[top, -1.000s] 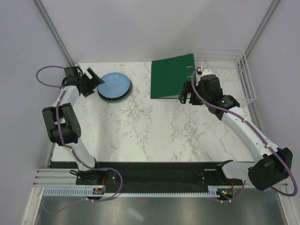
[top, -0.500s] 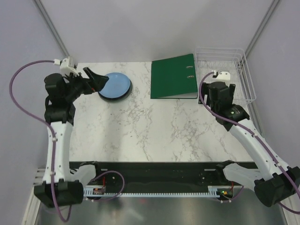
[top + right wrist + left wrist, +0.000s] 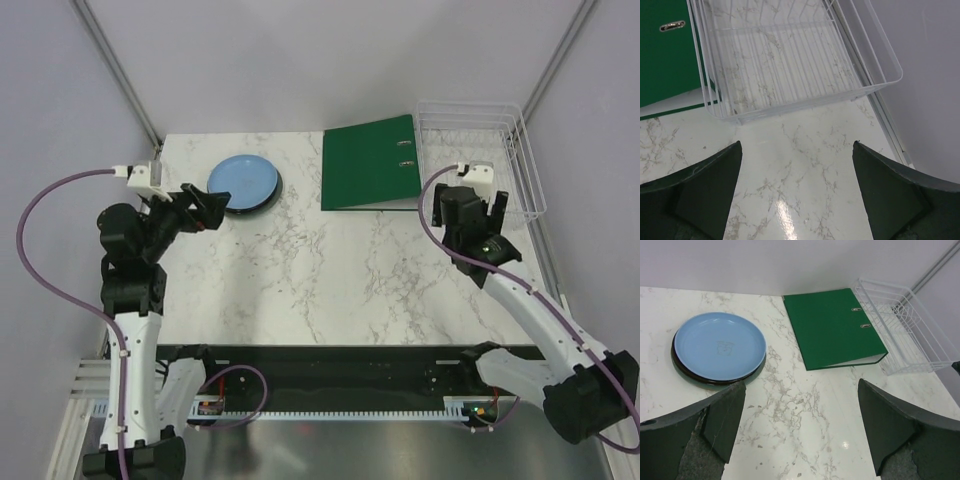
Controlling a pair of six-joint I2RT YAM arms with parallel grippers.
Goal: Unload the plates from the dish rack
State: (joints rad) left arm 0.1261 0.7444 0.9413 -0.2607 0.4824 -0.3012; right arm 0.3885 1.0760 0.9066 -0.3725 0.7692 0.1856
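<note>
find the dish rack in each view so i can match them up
Top external: dish rack at the upper right corner of the table.
Left wrist: dish rack at the upper right.
Right wrist: dish rack fills the upper half.
Shared landmark: the green binder, just left of it in every view.

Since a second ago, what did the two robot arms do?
The left gripper backed away from the stack of round plates topped by light blue, open and empty. The right gripper swung off the flat green binder to the white wire dish rack's near end. Plates, binder and rack stayed put.
</note>
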